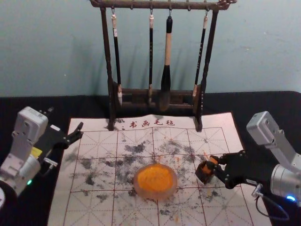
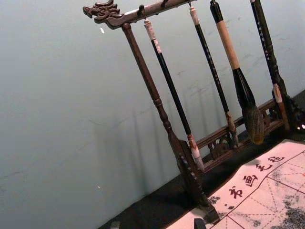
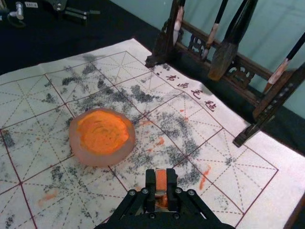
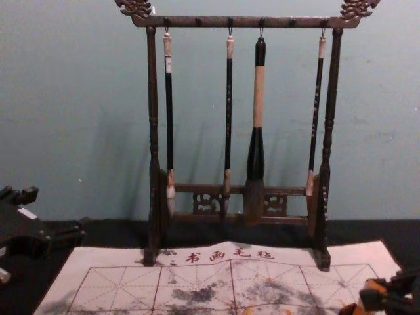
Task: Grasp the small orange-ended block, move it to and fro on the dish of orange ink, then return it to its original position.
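Small orange-ended block (image 3: 161, 182) clamped at three o'clock: watch the grip!

And here we are, the right gripper (image 3: 161, 175) with its fingers pinched on the block, out at about three o'clock from the dish of orange ink (image 1: 155, 181) in the head view, over the marked mat (image 1: 94, 202). A dark, boxy piece (image 1: 204, 173) sits right by it; part of the block or separate, I can't tell! Nor can I tell whether there's air underneath.

So the likely play is a set-down right here at three o'clock, the rubbing likely done, and here's the danger. Orange on the held part: if that's wet ink, it could be slippery, and the lowering could work the block loose. A loaded end could drip, and a tilted release might topple the block.

Away at ten o'clock, the left gripper (image 1: 66, 118) waits idle, fingers apart. Up at twelve stands the brush rack (image 1: 111, 101), hanging brushes and all, unlikely to be troubled unless the right arm reaches long.
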